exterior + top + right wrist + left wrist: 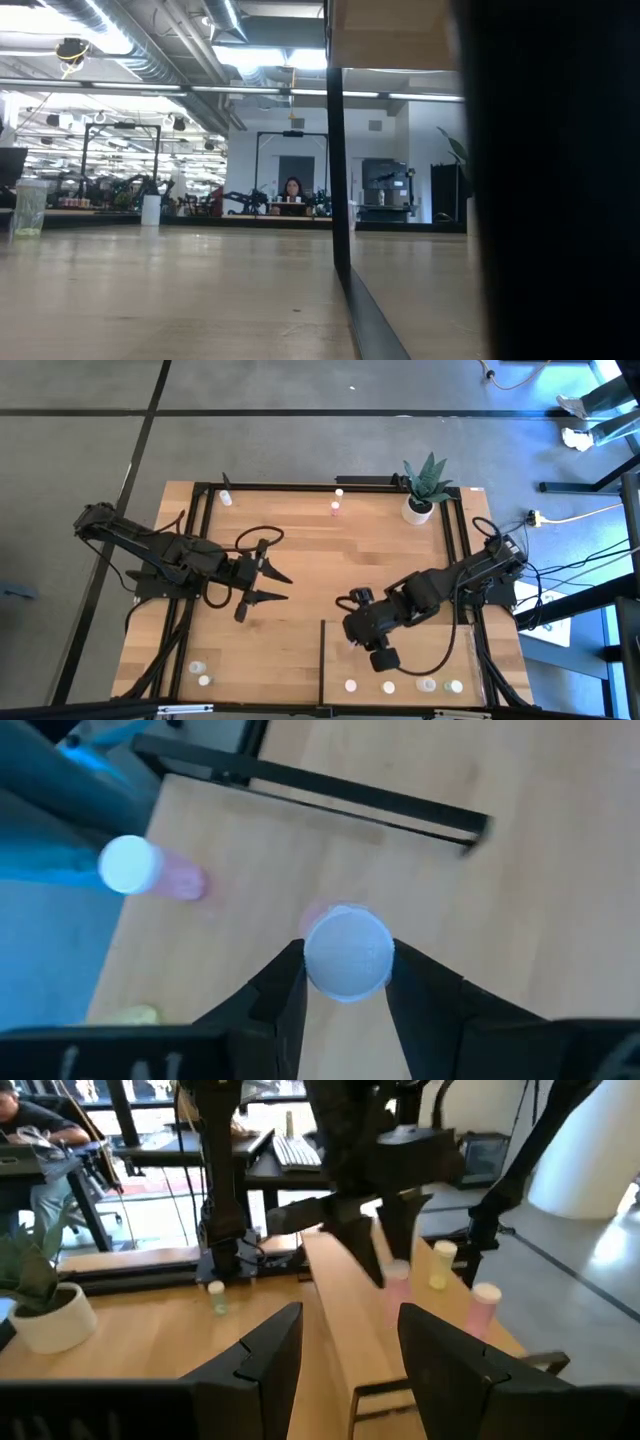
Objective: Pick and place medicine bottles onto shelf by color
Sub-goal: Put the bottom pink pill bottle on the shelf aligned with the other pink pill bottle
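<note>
Two arms work over the table (300, 550); the shelf (400, 660) lies at its near right corner. Over that panel the right gripper (345, 975) has its jaws clamped on a white-capped, seemingly pink bottle (347, 952), beside another pink bottle (150, 870). This looks like the placing step; next, lower and release. The left gripper (270, 584) waits mid-table, jaws apart, empty.
</note>
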Available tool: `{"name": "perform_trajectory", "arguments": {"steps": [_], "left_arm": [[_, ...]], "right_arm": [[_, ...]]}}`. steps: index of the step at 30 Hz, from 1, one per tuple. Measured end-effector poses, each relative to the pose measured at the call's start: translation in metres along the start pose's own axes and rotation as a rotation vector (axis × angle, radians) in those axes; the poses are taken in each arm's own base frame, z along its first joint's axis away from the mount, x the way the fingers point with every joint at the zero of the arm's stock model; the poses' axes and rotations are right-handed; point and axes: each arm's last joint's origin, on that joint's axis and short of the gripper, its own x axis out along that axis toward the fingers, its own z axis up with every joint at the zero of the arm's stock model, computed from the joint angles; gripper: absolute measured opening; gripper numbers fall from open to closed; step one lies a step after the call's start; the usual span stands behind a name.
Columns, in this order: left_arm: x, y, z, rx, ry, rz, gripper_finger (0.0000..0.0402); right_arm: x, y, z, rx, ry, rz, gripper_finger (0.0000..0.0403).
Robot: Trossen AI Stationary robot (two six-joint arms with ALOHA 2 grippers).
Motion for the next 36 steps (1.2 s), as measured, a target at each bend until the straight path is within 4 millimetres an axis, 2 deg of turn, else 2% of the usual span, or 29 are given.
{"name": "perform_trajectory", "arguments": {"steps": [7, 15, 25, 36], "left_arm": [[0.013, -0.01, -0.013, 0.021, 0.096, -0.126, 0.016], [0.026, -0.017, -0.022, 0.027, 0.143, -0.134, 0.016], [0.027, -0.017, -0.023, 0.027, 0.142, -0.134, 0.016], [0.027, -0.017, -0.023, 0.026, 0.142, -0.134, 0.016]], "right_arm": [[0.008, 0.003, 0.003, -0.049, -0.006, 0.024, 0.0127], [0.013, 0.01, 0.001, -0.121, 0.014, 0.03, 0.0127], [0.039, 0.017, 0.001, -0.191, 0.067, 0.023, 0.0127], [0.043, 0.017, 0.002, -0.189, 0.069, 0.022, 0.0127]]}}
